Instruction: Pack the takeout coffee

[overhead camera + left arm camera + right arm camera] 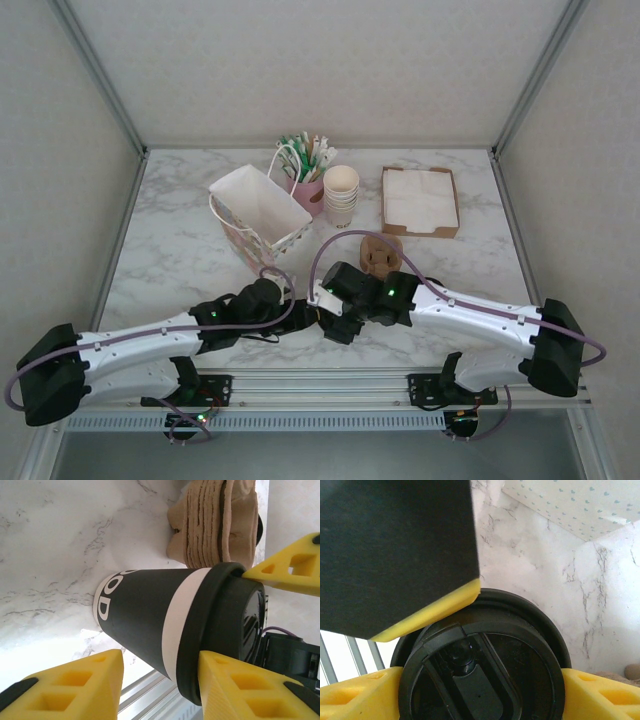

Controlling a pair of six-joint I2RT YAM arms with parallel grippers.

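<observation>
The takeout coffee (145,610) is a cup in a black sleeve with white letters, a cream band and a black lid (520,630). Its base is at the marble table (170,250), near the front middle where both arms meet. My right gripper (482,670) is shut on the lid, one finger pressed against each side of the rim. One of those fingers (290,565) also shows in the left wrist view. My left gripper (160,655) stands part open beside the cup. One finger's pad (430,612) rests on the lid's rim, and the other finger (75,685) is clear of the sleeve.
A white patterned gift bag (255,210) leans open behind the left gripper. A stack of brown cardboard carriers (381,255) lies just behind the right gripper. Farther back stand a stack of cream cups (340,195), a pink holder of stirrers (305,175) and a napkin tray (420,200).
</observation>
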